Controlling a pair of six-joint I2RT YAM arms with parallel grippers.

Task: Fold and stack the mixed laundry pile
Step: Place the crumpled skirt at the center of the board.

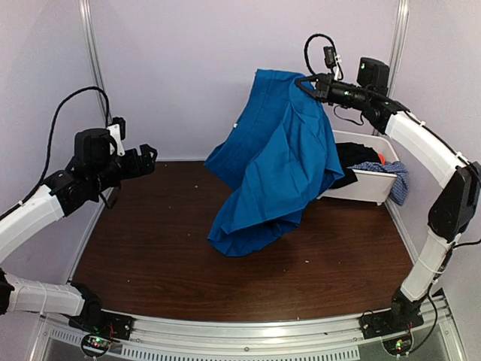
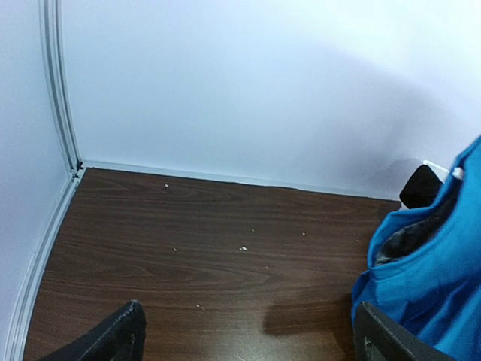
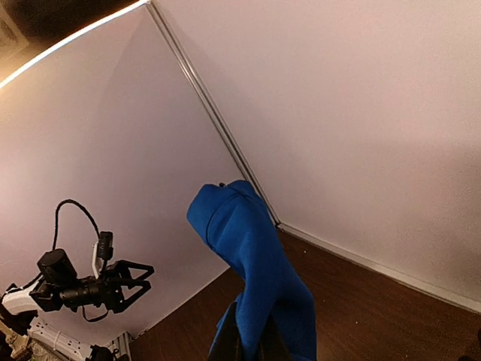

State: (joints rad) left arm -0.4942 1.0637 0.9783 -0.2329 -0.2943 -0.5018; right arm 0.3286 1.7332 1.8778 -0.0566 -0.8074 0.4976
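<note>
Top external view shows the royal-blue garment point(image 1: 274, 158) hanging in long folds from my right claw point(image 1: 307, 84). This claw is closed tight on the garment's upper edge, high over the back of the desk point(image 1: 165, 256), and the lower end hangs free above the wood. I judge the cloth light, soft and limp, so it will sag wherever I do not hold it. A good second grip would be its free left edge or a lower corner. Just behind it, the white tub point(image 1: 361, 188) holds the black garment point(image 1: 357, 154), an orange-red one point(image 1: 382, 159), and the speckled one point(image 1: 394, 180) over its rim. My left claw point(image 1: 146, 159) is wide open and empty, well apart to the left of the cloth.
</note>
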